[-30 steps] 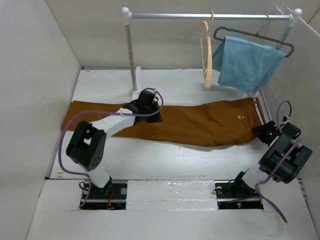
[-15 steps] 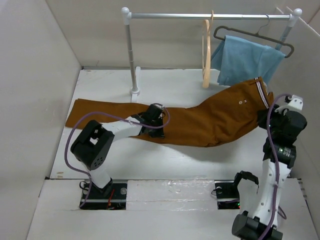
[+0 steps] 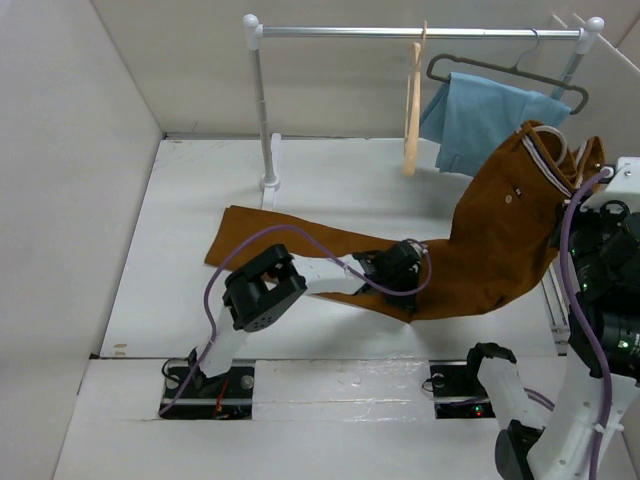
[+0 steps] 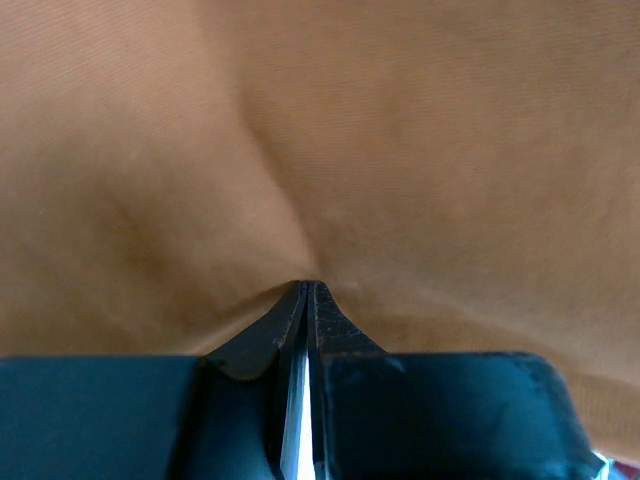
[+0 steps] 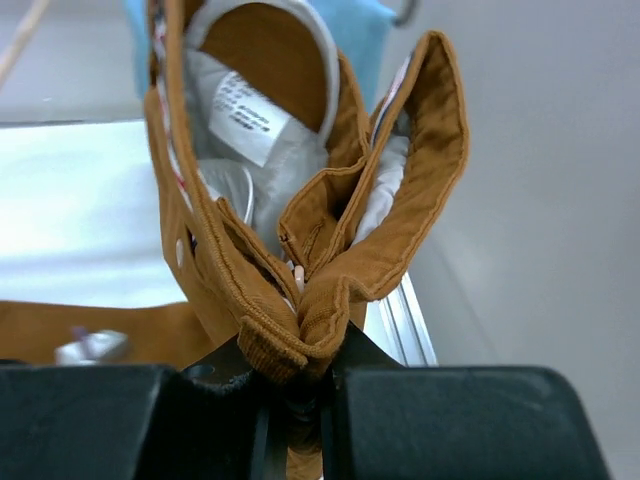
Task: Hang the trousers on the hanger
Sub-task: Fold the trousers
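Right hand (image 5: 300,395) is clamping the trousers (image 3: 495,240) at the folded waistband and holding it up, right of the hanger (image 3: 411,100). Probably staging that end for the feed. Left hand (image 4: 305,300) is pinching shut on a leg mid-length, down near the counter (image 3: 200,200), below and in front of the hanger. I read that as managing the slack so the legs aren't dragging. Trousers are draping from the raised waistband down to the counter, leg ends lying below-left of the hanger. Hanger is hanging edge-on from the rail (image 3: 420,32), not yet carrying anything. Blue cloth (image 3: 490,115) is sitting just right of the hanger, before the waistband: snag risk.
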Controlling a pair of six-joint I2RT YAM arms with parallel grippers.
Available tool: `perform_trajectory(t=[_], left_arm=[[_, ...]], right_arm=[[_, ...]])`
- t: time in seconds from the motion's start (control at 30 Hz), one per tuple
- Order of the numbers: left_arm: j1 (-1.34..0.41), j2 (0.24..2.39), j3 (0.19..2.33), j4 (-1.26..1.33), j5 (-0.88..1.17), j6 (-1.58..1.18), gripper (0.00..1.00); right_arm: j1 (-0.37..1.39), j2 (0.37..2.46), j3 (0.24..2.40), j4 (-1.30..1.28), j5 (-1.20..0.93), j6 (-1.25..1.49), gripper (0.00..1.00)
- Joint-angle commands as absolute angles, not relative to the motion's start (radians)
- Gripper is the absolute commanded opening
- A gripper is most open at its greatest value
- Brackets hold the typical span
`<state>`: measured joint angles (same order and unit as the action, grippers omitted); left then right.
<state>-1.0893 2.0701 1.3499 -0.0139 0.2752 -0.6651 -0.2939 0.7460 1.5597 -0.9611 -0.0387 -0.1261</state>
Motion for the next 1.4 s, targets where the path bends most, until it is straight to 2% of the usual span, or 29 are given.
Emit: perform_trajectory(t=[0.0, 0.13, 0.23, 0.3, 0.4, 0.57, 0.67, 0.7, 0.83, 0.87, 1.07, 1.17, 1.3, 1.33, 1.37], left_arm=[[-1.172, 2.122, 1.439, -0.083, 0.299, -0.716, 0.0], [-1.19, 2.033, 1.373, -0.017, 0.27, -0.779, 0.02], [-1.178, 1.834, 1.273, -0.072, 0.112, -0.791, 0.17], [-1.163, 1.657, 1.221, -0.133, -0.058, -0.793, 0.19], [-1.099, 1.436, 1.181, -0.262, -0.204, -0.802, 0.23], [-0.831, 1.147, 1.105, -0.443, -0.252, -0.83, 0.23], [-0.692, 1.015, 1.083, -0.477, -0.239, -0.822, 0.23], [-0.579, 0.993, 1.083, -0.479, -0.221, -0.795, 0.23], [-0.313, 0.977, 1.111, -0.468, -0.057, -0.709, 0.23], [-0.235, 1.006, 1.141, -0.457, 0.025, -0.695, 0.23], [-0.224, 1.136, 1.319, -0.445, 0.064, -0.695, 0.23], [-0.224, 1.184, 1.394, -0.446, 0.095, -0.695, 0.22], [-0.224, 1.137, 1.313, -0.46, 0.011, -0.677, 0.23], [-0.224, 1.087, 1.172, -0.443, -0.026, -0.675, 0.21], [-0.224, 1.086, 1.17, -0.443, -0.005, -0.672, 0.21]], right_arm=[[-0.204, 0.781, 1.647, -0.953, -0.035, -0.204, 0.0], [-0.115, 0.761, 1.545, -0.944, -0.175, -0.209, 0.0], [-0.035, 0.724, 1.461, -0.891, -0.213, -0.178, 0.0], [0.01, 0.724, 1.428, -0.858, -0.235, -0.163, 0.0], [0.063, 0.732, 1.375, -0.804, -0.276, -0.124, 0.0], [0.176, 0.761, 1.227, -0.537, -0.342, 0.041, 0.0], [0.342, 0.827, 1.167, -0.378, -0.258, 0.11, 0.0], [0.392, 0.851, 1.167, -0.32, -0.208, 0.145, 0.0], [0.639, 1.033, 1.245, -0.232, 0.053, 0.176, 0.0], [0.726, 1.154, 1.294, -0.197, 0.169, 0.184, 0.0], [0.724, 1.35, 1.505, -0.242, 0.301, 0.204, 0.0], [0.724, 1.348, 1.543, -0.19, 0.357, 0.171, 0.0], [0.836, 1.422, 1.68, -0.267, 0.523, 0.127, 0.0], [0.836, 1.439, 1.687, -0.255, 0.511, 0.126, 0.0], [0.836, 1.439, 1.687, -0.256, 0.496, 0.127, 0.0]])
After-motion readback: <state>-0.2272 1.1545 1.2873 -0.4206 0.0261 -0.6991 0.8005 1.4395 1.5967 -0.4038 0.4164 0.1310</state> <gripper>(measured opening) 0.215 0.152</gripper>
